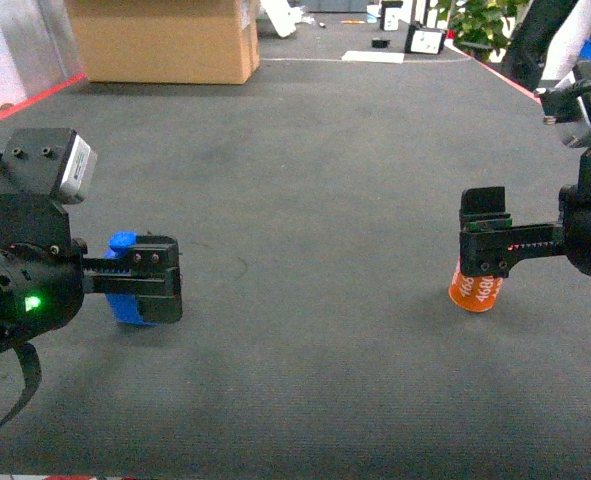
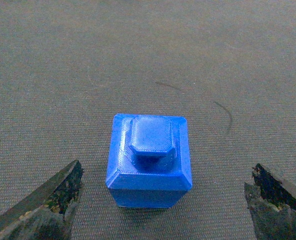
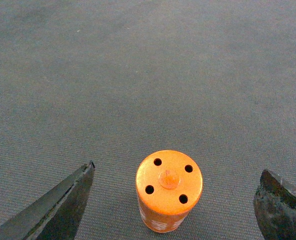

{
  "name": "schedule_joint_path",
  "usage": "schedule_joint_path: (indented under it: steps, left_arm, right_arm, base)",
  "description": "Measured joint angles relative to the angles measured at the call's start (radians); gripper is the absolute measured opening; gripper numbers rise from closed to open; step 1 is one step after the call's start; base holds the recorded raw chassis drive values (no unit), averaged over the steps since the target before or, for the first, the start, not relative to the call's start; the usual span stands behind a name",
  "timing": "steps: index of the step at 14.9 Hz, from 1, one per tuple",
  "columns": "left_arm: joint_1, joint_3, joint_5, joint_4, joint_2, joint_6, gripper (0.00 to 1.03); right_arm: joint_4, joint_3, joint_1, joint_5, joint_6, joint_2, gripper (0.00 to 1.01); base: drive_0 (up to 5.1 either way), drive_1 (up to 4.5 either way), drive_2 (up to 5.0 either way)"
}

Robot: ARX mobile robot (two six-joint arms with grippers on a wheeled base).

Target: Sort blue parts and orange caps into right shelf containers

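Left gripper [image 2: 163,200], jaws spread, straddles the blue part [image 2: 149,161] — a square block with bevelled edges and a raised octagonal boss — upright on the grey carpet [image 1: 305,200]. Right gripper [image 3: 175,200], likewise spread, brackets the orange cap [image 3: 169,190] — a cylinder, four holes on top. Beyond, a cardboard box [image 1: 165,40].

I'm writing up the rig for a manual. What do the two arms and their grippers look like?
Both arms are black. The left gripper is a blocky black head with screws; its arm shows a green light, a grey-faced box above and a black cable below. The right gripper shows a row of small red marks. In the wrist views, the fingertips look dark, tapered and worn.
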Motion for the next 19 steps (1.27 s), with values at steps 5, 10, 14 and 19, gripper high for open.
schedule_joint_path:
  steps: [5, 10, 14, 19]
  left_arm:
    - [0.003, 0.041, 0.002, 0.008, 0.061, 0.000, 0.98]
    - [0.010, 0.064, 0.003, 0.020, 0.105, 0.000, 0.98]
    - [0.018, 0.110, -0.016, 0.059, 0.202, 0.014, 0.98]
    - [0.025, 0.116, -0.039, 0.047, 0.208, 0.023, 0.65]
  right_arm:
    - [0.008, 0.049, -0.011, 0.001, 0.011, 0.071, 0.98]
    - [0.006, 0.078, -0.013, -0.003, 0.012, 0.118, 0.98]
    - [-0.008, 0.154, -0.027, -0.004, 0.040, 0.256, 0.98]
    - [-0.025, 0.177, -0.026, 0.006, 0.041, 0.269, 0.55]
  base:
    - [0.0, 0.00, 0.0]
    - [0.0, 0.00, 0.0]
    - [0.0, 0.00, 0.0]
    - [0.0, 0.00, 0.0]
